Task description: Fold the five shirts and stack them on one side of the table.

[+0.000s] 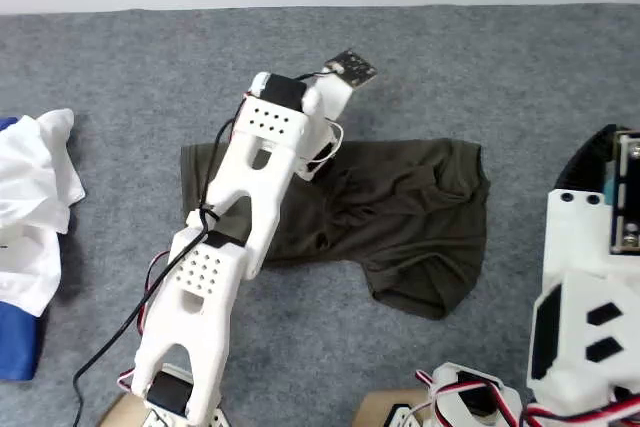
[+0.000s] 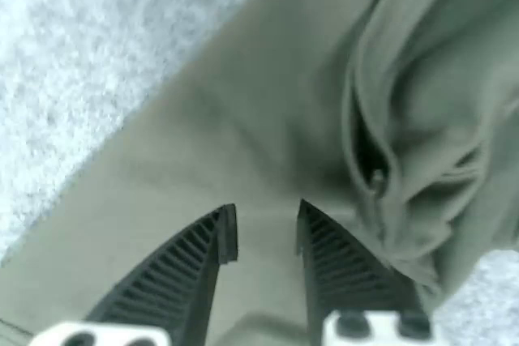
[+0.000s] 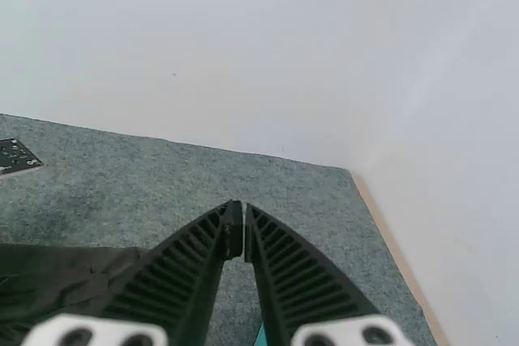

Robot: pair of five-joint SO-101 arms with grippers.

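A dark olive shirt [image 1: 400,217] lies crumpled in the middle of the grey table, bunched along its middle and right side. My left arm stretches over the shirt's left part, and its gripper [image 2: 266,232] hovers open just above a flat stretch of the olive shirt [image 2: 243,143], next to a thick fold. White and blue shirts [image 1: 30,227] lie heaped at the table's left edge. My right arm [image 1: 590,277] stays raised at the right edge. Its gripper [image 3: 242,231] is shut on nothing and points at the wall, with a corner of the olive shirt [image 3: 57,277] below.
The table is covered in grey carpet-like felt [image 1: 480,67]. A small dark printed card [image 1: 350,68] is mounted on the left arm's wrist. A white wall runs along the far edge, and the table's right edge [image 3: 389,241] lies close to the right gripper.
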